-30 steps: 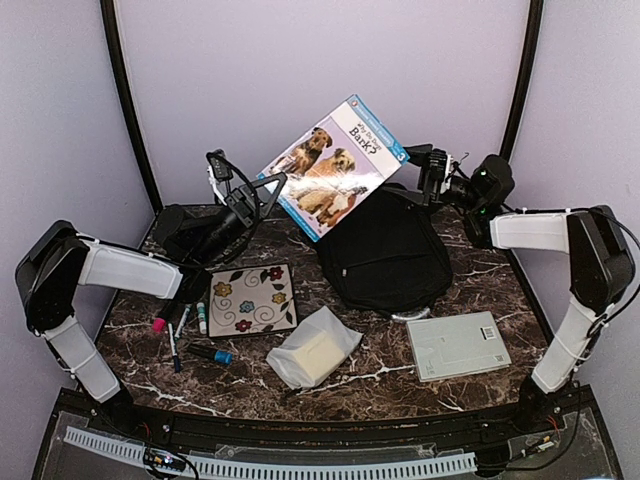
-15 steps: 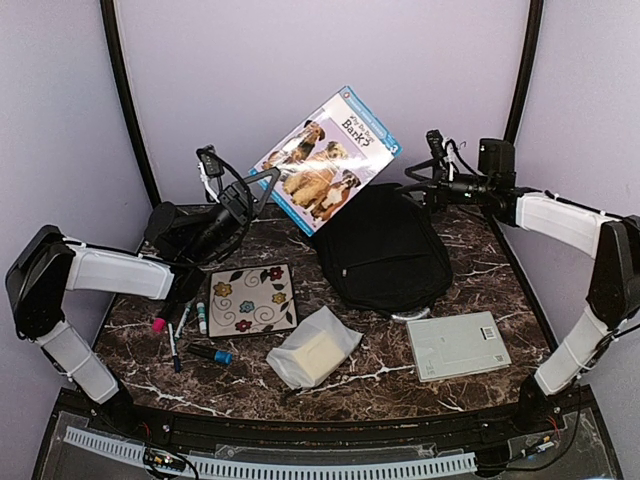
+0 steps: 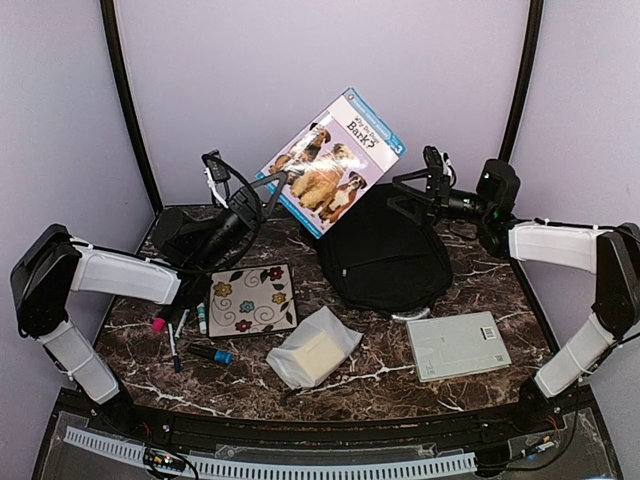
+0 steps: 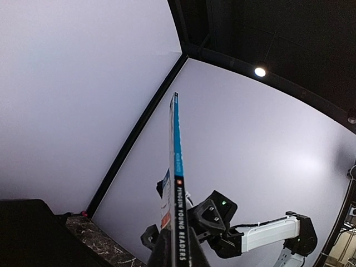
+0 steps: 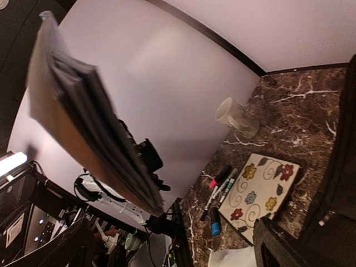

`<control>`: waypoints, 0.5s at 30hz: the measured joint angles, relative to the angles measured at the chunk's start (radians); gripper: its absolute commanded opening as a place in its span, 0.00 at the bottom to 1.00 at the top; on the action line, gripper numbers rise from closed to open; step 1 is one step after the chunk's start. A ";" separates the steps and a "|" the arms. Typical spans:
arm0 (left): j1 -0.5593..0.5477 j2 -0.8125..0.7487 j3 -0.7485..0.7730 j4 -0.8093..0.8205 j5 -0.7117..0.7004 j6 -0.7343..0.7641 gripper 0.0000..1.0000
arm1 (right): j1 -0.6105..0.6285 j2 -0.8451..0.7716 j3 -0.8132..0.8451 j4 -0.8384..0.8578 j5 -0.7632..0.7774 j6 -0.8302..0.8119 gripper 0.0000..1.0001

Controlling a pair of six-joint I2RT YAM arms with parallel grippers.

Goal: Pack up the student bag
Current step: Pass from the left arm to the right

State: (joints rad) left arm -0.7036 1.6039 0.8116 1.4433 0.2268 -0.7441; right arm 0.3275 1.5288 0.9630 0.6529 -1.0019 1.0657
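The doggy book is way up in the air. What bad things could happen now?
1. The left gripper pinches the book only at its lower corner, tilted and held high, so it might swing or slip out.
2. The right gripper sits open right beside the book's edge and could bump it.
3. No open mouth shows on the student bag from above, so the book may land on top instead of inside.
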 measured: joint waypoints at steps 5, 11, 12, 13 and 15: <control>-0.015 0.045 0.000 0.027 -0.043 -0.010 0.00 | 0.053 0.061 0.047 0.300 -0.003 0.154 0.99; -0.019 0.104 0.006 0.081 -0.084 -0.084 0.00 | 0.082 0.171 0.106 0.422 0.016 0.219 0.95; -0.019 0.112 0.006 0.090 -0.090 -0.095 0.00 | 0.084 0.185 0.114 0.429 0.021 0.224 0.93; -0.020 0.119 0.006 0.097 -0.096 -0.104 0.00 | 0.087 0.200 0.123 0.439 0.027 0.232 0.91; -0.021 0.129 0.006 0.108 -0.112 -0.116 0.00 | 0.094 0.224 0.137 0.455 0.035 0.240 0.87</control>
State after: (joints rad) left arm -0.7250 1.7329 0.8181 1.5509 0.1150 -0.8597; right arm 0.4217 1.7523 1.1000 1.1080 -0.9668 1.3060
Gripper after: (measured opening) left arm 0.034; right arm 0.922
